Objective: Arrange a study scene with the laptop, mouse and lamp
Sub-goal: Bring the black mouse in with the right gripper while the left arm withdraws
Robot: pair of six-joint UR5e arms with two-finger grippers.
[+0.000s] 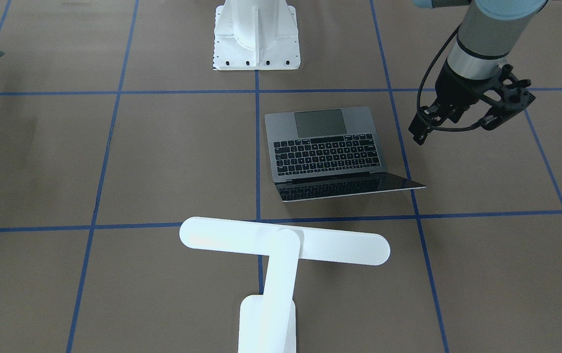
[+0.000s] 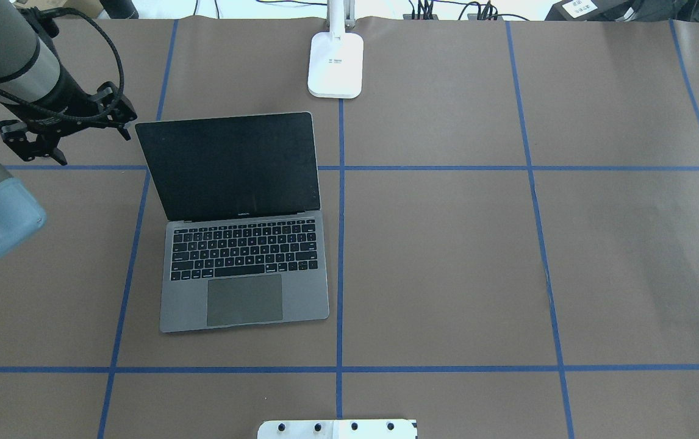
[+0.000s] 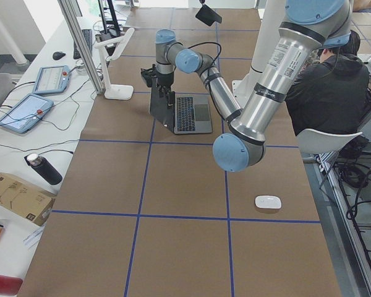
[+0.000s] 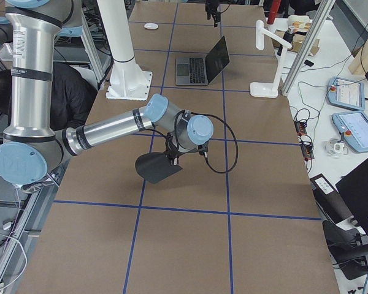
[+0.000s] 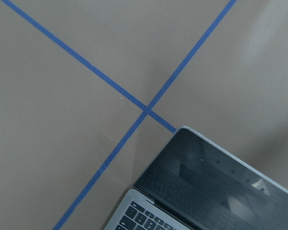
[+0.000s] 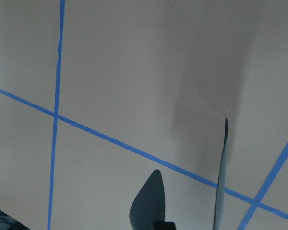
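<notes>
Now the laptop [image 2: 243,244] sits open on the brown table [image 2: 447,256], w/ the white lamp [image 1: 281,255] just past its screen. Mouse [image 3: 268,202] lies far off. Left gripper [image 1: 421,132] hangs beside the screen; it's open. Right gripper [image 4: 172,160] pinches a flat black mat [image 4: 154,168].

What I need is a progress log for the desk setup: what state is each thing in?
laptop: open, screen dark.
lamp: upright; lit or not, unclear.
mouse: on the table, far from the laptop.
black mat: held off the table by the right gripper.
left gripper: beside the laptop's screen, empty; open.
</notes>
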